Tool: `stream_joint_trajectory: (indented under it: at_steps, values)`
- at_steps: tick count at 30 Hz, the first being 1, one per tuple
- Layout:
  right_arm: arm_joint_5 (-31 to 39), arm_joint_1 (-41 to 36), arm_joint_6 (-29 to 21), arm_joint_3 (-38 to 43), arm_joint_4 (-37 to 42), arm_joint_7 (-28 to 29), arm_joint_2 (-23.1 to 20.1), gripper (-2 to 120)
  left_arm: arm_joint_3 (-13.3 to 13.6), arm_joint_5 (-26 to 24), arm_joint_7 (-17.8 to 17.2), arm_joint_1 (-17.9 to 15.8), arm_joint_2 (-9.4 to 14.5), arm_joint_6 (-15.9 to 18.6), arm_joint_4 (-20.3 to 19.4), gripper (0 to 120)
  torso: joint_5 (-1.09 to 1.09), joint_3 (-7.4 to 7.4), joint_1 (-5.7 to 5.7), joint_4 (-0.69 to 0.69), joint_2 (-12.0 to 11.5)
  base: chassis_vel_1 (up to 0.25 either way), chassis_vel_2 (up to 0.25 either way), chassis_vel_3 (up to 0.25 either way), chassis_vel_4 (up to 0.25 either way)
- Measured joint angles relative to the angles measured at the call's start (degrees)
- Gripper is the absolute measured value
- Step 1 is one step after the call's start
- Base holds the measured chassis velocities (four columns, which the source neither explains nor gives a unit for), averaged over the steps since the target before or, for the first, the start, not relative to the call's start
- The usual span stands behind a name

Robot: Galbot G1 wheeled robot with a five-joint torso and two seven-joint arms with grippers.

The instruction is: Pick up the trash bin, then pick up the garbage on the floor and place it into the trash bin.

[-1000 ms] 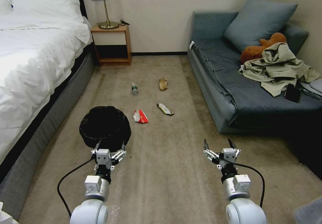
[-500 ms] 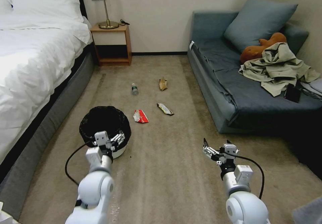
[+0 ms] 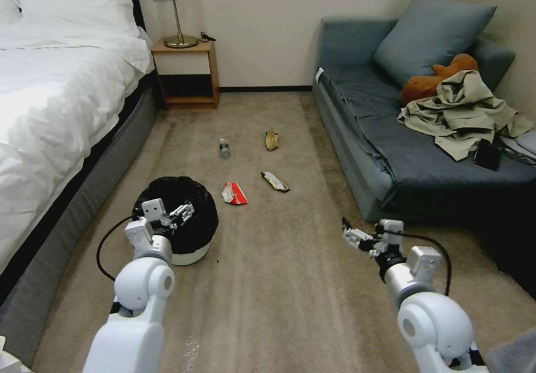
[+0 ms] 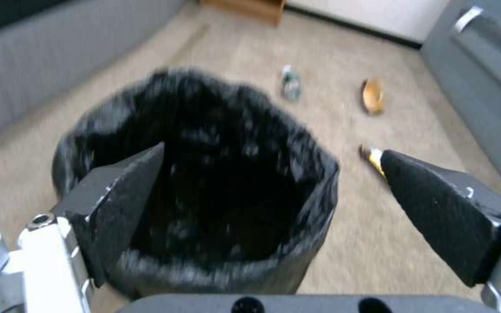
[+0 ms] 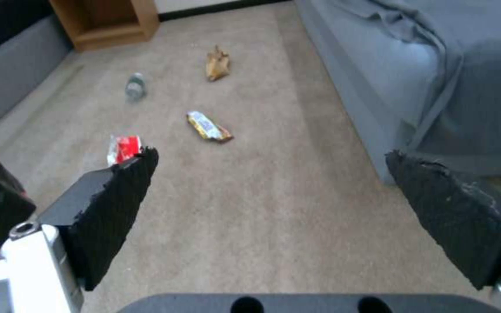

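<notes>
The left claw, spread wide, is held over the trash bin; the right claw, also wide, is seen well apart from the bin.

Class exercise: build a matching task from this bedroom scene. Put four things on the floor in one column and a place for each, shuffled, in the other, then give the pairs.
Things:
1. trash bin
2. clear bottle
3. brown paper bag
4. red-and-white wrapper

Places:
A. farthest out, on the sofa side
B. just beside the bin, toward the sofa
C. under the open left tool
D. far out, on the bed side

Pairs: 1-C, 2-D, 3-A, 4-B
</notes>
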Motion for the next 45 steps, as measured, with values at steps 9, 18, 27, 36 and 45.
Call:
stream_joint_trajectory:
  at_steps: [9,18,27,36,45]
  values:
    - [-3.60,-1.49,3.76,-1.06,-4.35,-1.13,1.38,100,-3.95,-7.29,-2.04,-0.82,5.49,3.17,1.42,100,0.01,0.00,0.00,0.00,0.00,0.000,0.000,0.000,0.000]
    - [-5.48,-1.00,4.44,-2.58,-6.53,-1.43,1.60,100,-6.58,-14.62,-1.80,-1.88,8.98,4.54,2.98,100,0.00,0.00,0.00,0.00,0.00,0.000,0.000,0.000,0.000]
    - [-8.71,-0.84,4.55,-4.44,-7.57,-1.44,3.16,100,-8.74,-15.66,-1.57,-4.45,12.53,5.11,9.83,100,0.00,0.00,0.00,0.01,0.00,0.000,0.000,0.000,0.000]
    - [-9.49,-0.51,4.56,-5.09,-8.14,-1.33,3.54,100,-8.49,-15.53,-0.38,-7.48,14.19,5.50,16.96,100,0.01,0.00,0.00,0.01,0.00,0.000,0.000,0.000,0.000]
    - [-9.69,-0.74,4.83,-5.51,-8.76,-1.11,3.63,100,-4.85,-14.40,1.26,-10.88,15.78,5.13,22.19,100,0.02,0.00,0.00,0.00,0.00,0.000,0.000,0.000,0.000]
